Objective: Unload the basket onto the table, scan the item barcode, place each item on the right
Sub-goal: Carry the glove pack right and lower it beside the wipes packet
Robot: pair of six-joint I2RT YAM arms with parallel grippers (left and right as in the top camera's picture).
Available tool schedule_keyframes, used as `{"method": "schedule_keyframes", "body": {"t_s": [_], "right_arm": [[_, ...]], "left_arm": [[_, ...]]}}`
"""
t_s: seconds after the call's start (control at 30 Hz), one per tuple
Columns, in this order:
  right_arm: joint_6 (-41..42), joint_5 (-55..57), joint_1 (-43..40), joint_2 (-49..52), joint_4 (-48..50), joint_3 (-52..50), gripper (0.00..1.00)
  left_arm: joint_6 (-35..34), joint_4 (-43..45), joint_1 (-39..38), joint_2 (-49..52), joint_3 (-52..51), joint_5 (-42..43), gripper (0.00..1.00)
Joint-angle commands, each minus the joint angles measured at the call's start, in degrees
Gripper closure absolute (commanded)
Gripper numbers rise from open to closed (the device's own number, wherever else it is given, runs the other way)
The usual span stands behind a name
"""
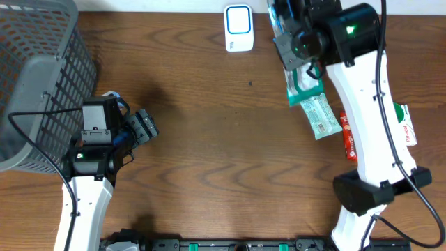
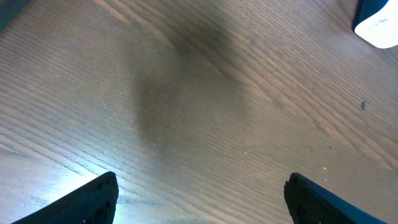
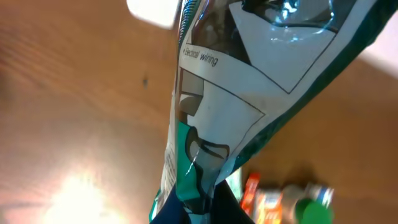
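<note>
**Packet held up beside the scanner, left arm idle**

Overhead: the right pincer (image 1: 300, 50) is clenched on a green-and-white packet (image 1: 306, 87), holding it above the bench (image 1: 209, 153) near the far edge. The packet is just right of the white-and-blue scanner (image 1: 238, 28), which stands at that edge. A second packet (image 1: 322, 116) lies flat just beside the held one. A red pack (image 1: 348, 137) lies next to it, and a green-and-white pack (image 1: 405, 125) sits by the right edge, partly hidden behind the right arm. A grey basket (image 1: 35, 77) fills the far left corner. The left pincer (image 1: 143, 126) is just beside it, near the left edge and well apart from the packet.

Left wrist: the left pincer's two dark fingers (image 2: 93, 200) stand wide apart, released, with only bare wood between them. One corner of the scanner (image 2: 379, 26) shows at the upper right.

Right wrist: the packet (image 3: 217, 124) fills the middle of the view, clear film above printed green and white. It blocks part of the bench behind it. The scanner (image 3: 155, 9) is a white blur at the top. The red pack (image 3: 252, 190) and a green cap (image 3: 314, 210) show low down, out of focus.
</note>
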Motion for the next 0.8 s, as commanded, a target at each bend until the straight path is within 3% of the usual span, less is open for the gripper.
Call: {"method": "schedule_keyframes", "body": {"t_s": [0.0,0.17,0.57,0.77], "right_arm": [[6.4,-3.4,-3.9,0.8,-1.6,-4.3,0.99],[7.9,-4.4,-7.3,0.8,1.9,-17.4,0.99],[7.9,-5.8,-7.2,0.8,24.8,-48.7,0.99],[7.7,3.3,-9.0,0.8,31.8,-56.9,0.99]], "left_arm": [[0.3,-0.2,0.2,0.0,0.3,-0.5,0.13],[0.3,-0.2,0.2,0.0,0.3,-0.5,0.13],[0.3,-0.2,0.2,0.0,0.3,-0.5,0.13],[0.3,-0.2,0.2,0.0,0.3,-0.5,0.13]]}}
